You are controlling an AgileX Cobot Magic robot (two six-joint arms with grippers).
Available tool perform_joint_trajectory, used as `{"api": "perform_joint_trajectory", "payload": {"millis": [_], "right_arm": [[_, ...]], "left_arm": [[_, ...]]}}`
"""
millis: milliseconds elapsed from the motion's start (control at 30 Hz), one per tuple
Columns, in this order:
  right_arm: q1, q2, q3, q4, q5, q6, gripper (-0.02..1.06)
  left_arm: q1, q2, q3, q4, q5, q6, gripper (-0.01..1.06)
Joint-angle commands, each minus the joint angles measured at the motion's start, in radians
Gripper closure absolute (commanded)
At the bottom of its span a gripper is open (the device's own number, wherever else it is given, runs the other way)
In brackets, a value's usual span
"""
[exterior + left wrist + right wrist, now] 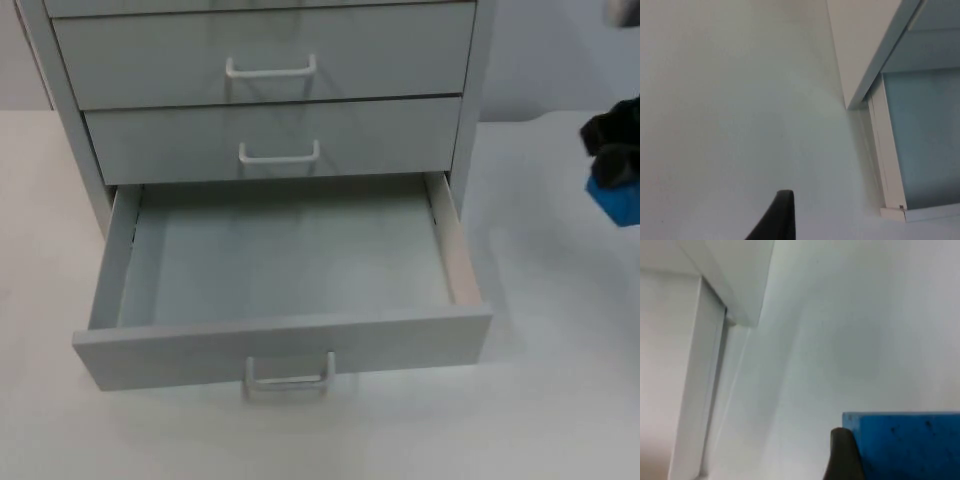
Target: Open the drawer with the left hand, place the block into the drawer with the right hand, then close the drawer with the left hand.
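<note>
Right tool (612, 172) clenched on the blue block (616, 198), off to the side of the open drawer (283, 345); moving in low, block may strike its side wall; left tool's state cannot be told

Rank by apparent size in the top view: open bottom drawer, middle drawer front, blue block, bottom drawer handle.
1. Open bottom drawer
2. Middle drawer front
3. Bottom drawer handle
4. Blue block, held in the right gripper and cut off by the picture edge, so unsure against the handle.

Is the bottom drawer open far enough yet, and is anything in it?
Open and empty: the bottom drawer is pulled well out, its bare floor showing. The blue block is in the right gripper, beside the cabinet.
</note>
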Motion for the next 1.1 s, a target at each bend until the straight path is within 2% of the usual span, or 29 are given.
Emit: {"api": "perform_joint_trajectory", "payload": {"millis": [0,300,433,467,500,567,600,700,733,867,900,1033,1067], "right_arm": [[0.006,-0.074,0.047,0.002,0.002,0.019,1.05],[0.015,-0.142,0.079,0.002,0.042,0.069,1.05],[0.122,-0.142,0.079,-0.006,0.024,0.101,1.05],[0.122,-0.142,0.079,-0.006,0.024,0.101,1.05],[0.154,-0.142,0.077,-0.016,0.014,0.123,1.05],[0.211,-0.131,0.068,-0.071,0.001,0.228,1.05],[0.211,-0.131,0.068,-0.071,0.001,0.228,1.05],[0.313,-0.089,0.034,-0.251,0.014,0.454,1.05],[0.313,-0.089,0.034,-0.251,0.014,0.454,1.05],[0.449,-0.004,-0.044,-0.487,0.021,0.726,1.05],[0.449,-0.004,-0.044,-0.487,0.021,0.726,1.05],[0.536,0.099,-0.129,-0.637,0.021,0.887,1.05],[0.536,0.099,-0.129,-0.637,0.021,0.887,1.05]], "left_arm": [[0.003,-0.007,0.006,-0.015,-0.015,0.004,0.00],[0.003,-0.007,0.006,-0.026,-0.015,0.004,0.00],[0.003,-0.007,0.006,-0.026,-0.013,0.004,0.00],[0.003,-0.007,0.006,-0.026,-0.013,0.004,0.00],[0.003,-0.007,0.006,-0.026,-0.013,0.004,0.00],[0.003,-0.007,0.006,-0.026,-0.013,0.004,0.00],[0.003,-0.007,0.006,-0.026,-0.013,0.004,0.00],[0.003,-0.007,0.006,-0.026,-0.013,0.004,0.00],[0.003,-0.007,0.006,-0.026,-0.013,0.004,0.00],[0.003,-0.007,0.006,-0.026,0.001,0.004,0.00],[0.003,-0.007,0.006,-0.026,0.001,0.004,0.00],[0.003,-0.007,0.006,-0.021,0.001,0.004,0.00],[0.003,-0.007,0.006,-0.021,0.001,0.004,0.00]]}}
